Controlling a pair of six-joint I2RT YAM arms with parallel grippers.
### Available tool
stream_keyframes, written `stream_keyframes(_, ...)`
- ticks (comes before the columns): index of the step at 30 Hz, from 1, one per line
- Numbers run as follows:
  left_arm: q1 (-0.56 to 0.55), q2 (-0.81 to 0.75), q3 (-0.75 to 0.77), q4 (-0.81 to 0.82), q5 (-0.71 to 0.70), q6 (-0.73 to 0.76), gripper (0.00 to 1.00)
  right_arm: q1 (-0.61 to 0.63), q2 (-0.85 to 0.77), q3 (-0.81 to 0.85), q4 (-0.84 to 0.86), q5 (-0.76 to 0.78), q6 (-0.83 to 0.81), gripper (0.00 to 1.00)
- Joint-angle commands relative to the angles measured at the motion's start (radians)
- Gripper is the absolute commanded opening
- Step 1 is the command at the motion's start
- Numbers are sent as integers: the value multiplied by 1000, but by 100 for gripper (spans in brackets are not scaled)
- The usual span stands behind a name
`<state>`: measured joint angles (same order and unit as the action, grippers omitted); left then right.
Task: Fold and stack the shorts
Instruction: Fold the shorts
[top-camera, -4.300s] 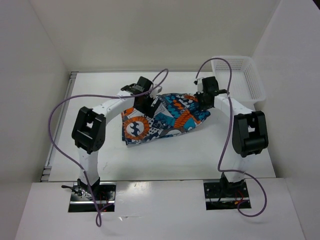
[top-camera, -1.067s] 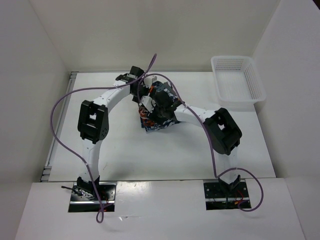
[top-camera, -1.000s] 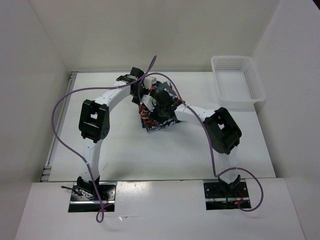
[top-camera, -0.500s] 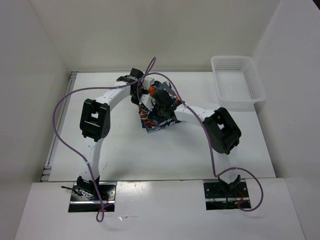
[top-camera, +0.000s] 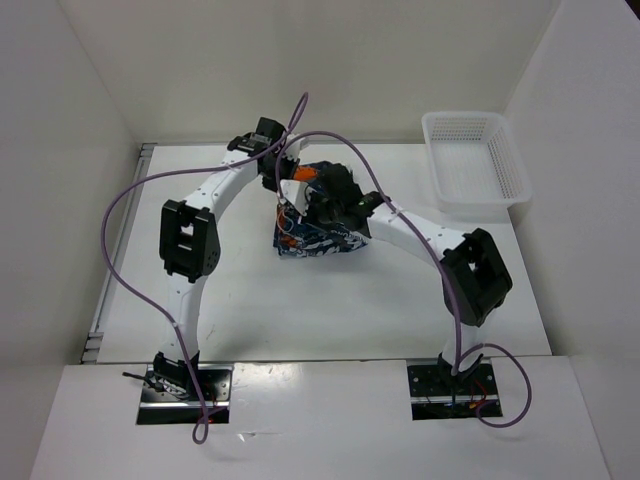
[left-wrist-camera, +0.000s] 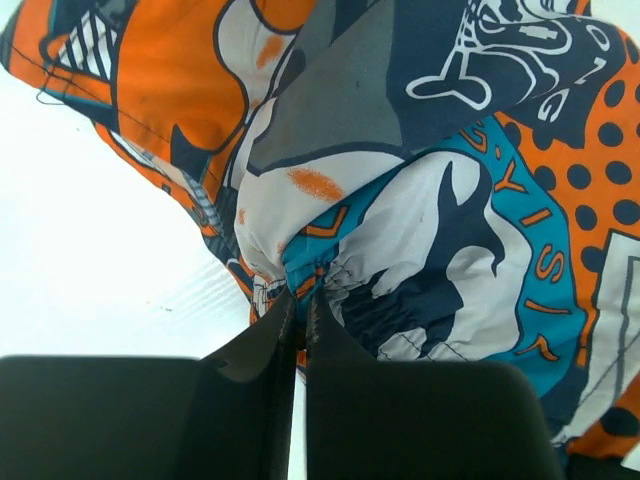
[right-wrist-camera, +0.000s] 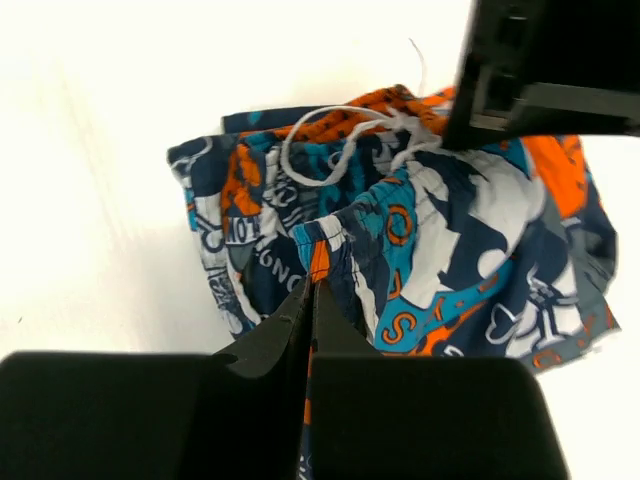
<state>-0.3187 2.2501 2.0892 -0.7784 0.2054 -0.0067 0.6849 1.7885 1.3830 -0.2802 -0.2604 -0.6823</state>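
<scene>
The shorts (top-camera: 318, 236), printed in orange, teal, grey, white and black, lie bunched in a small heap at the table's middle. My left gripper (top-camera: 285, 180) sits at the heap's far side, and its fingers (left-wrist-camera: 250, 345) pinch a gathered fold of the shorts (left-wrist-camera: 420, 210). My right gripper (top-camera: 322, 205) hovers over the heap, its fingers (right-wrist-camera: 270, 335) closed on a ridge of the shorts (right-wrist-camera: 400, 240). A white drawstring (right-wrist-camera: 330, 135) loops over the cloth in the right wrist view. Both arms hide much of the heap from above.
A white plastic mesh basket (top-camera: 475, 160) stands at the back right. White walls close in the table (top-camera: 300, 300) on three sides. A metal rail (top-camera: 105, 290) runs along its left edge.
My left gripper went from open to shut on the cloth. The shorts, spread wide earlier, are now gathered into a heap. The right arm's elbow has moved slightly to the left.
</scene>
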Motion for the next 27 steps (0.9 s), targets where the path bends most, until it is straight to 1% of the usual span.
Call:
stream_keyframes(1, 23, -4, 6, 60, -74, 7, 4, 33, -11, -21, -114, -154, -42, 0)
stream_keyframes(5, 32, 26, -6, 79, -113, 7, 6, 74, 37, -21, -105, -165, -53, 0)
stream_keyframes(7, 32, 40, 5, 79, -126, 7, 6, 74, 66, -21, -86, -165, -53, 0)
stream_keyframes(8, 32, 49, 18, 79, -135, 7, 6, 74, 95, -21, -77, -165, -90, 0)
stream_keyframes(11, 32, 80, 43, 79, -158, 7, 6, 83, 156, -21, -77, -117, -149, 0)
stream_keyframes(13, 32, 91, 52, 79, -169, 7, 7, 84, 179, -21, -54, -93, -158, 1)
stream_keyframes(14, 32, 91, 52, 88, -169, 7, 9, 84, 190, -21, -45, -83, -184, 5)
stream_keyframes(15, 32, 91, 52, 88, -169, 7, 10, 84, 190, -21, -45, -74, -184, 19)
stream_keyframes(16, 41, 91, 39, 88, -169, 7, 11, 84, 190, -12, -34, -74, -184, 26)
stream_keyframes(17, 41, 91, 38, 88, -169, 7, 13, 84, 180, -3, -34, -74, -184, 30)
stream_keyframes(18, 41, 91, 38, 88, -169, 7, 15, 84, 163, 23, -34, -83, -151, 43)
stream_keyframes(19, 50, 91, 38, 88, -169, 7, 17, 84, 152, 40, -34, -98, -128, 49)
stream_keyframes(20, 50, 91, 38, 88, -169, 7, 27, 84, 141, 60, -34, -108, -102, 52)
stream_keyframes(22, 50, 82, 54, 88, -169, 7, 37, 84, 103, 126, -25, -138, -14, 57)
stream_keyframes(23, 50, 82, 54, 79, -169, 7, 44, 84, 88, 146, -25, -138, 13, 58)
stream_keyframes(24, 50, 82, 67, 79, -156, 7, 58, 84, 72, 177, -16, -138, 42, 58)
stream_keyframes(26, 50, 39, 68, 70, -156, 7, 68, 71, 26, 197, -16, -149, 117, 58)
stream_keyframes(27, 50, 23, 68, 70, -147, 7, 76, 39, 14, 206, -16, -175, 147, 58)
